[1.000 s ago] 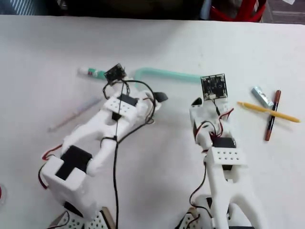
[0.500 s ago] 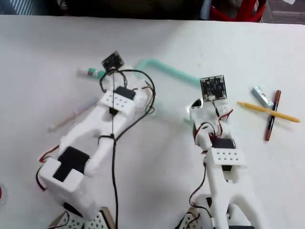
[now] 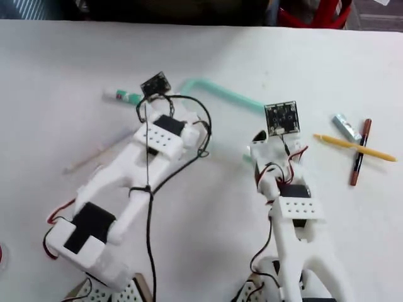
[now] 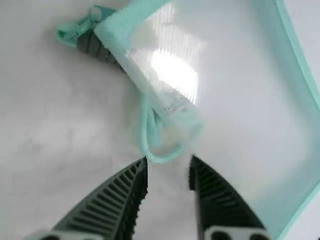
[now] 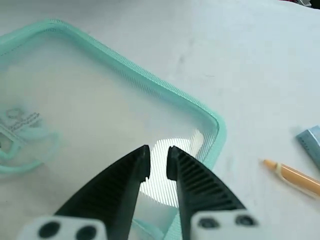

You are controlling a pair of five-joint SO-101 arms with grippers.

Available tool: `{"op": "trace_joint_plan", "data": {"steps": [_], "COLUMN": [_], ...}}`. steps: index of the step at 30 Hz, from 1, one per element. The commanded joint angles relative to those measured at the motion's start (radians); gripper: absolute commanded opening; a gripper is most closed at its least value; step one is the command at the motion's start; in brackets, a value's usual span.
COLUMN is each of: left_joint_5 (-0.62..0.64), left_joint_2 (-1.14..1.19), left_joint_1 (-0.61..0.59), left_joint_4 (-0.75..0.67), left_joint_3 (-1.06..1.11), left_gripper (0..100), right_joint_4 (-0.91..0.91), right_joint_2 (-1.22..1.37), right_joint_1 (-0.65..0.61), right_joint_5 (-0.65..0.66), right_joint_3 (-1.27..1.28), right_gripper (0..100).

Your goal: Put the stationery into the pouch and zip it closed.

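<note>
The clear pouch [image 3: 220, 94] with teal trim lies flat between the two arms. In the left wrist view my left gripper [image 4: 167, 165] is open, its tips just short of the pouch's [image 4: 240, 90] teal cord loop [image 4: 161, 159]; the dark zipper pull [image 4: 92, 42] lies farther off. My right gripper [image 5: 157, 155] hovers over a corner of the pouch [image 5: 100, 100], open by a narrow gap with nothing between the tips. A yellow pen [image 3: 356, 148], a brown pen [image 3: 360, 153] and a small silvery piece [image 3: 346, 128] lie to the right of the right arm.
A green and white tube [image 3: 121, 95] and a clear pen [image 3: 94, 153] lie left of the left arm. The yellow pen [image 5: 295, 177] and the silvery piece [image 5: 311, 142] rest on bare white table beyond the pouch's corner. Dark clutter lines the far table edge.
The left arm has shifted and the pouch has turned, its far teal edge now running at a slant. The right arm has stayed in place.
</note>
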Motion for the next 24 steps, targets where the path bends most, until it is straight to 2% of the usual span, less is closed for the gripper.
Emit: {"op": "trace_joint_plan", "data": {"steps": [1,5,11,17,24], "left_joint_5": [0.043,0.087,0.094,0.095,0.157], "left_joint_2": [-0.048,-0.035,0.128,0.153,0.154], "left_joint_1": [0.005,0.005,-0.01,0.005,-0.016], "left_joint_4": [0.003,-0.031,-0.189,-0.106,-0.201], "left_joint_3": [-0.003,-0.003,-0.015,-0.064,-0.058], "left_gripper": [29,36,34,33,33], "right_joint_4": [-0.021,-0.021,-0.019,-0.019,-0.019], "right_joint_2": [-0.004,-0.004,-0.004,-0.004,-0.004], "right_joint_1": [0.004,0.002,0.002,0.002,0.002], "right_joint_5": [0.002,0.002,0.002,0.002,0.002], "right_joint_3": [-0.008,-0.008,-0.008,-0.008,-0.008], "right_gripper": [7.0,7.0,7.0,7.0,7.0]}}
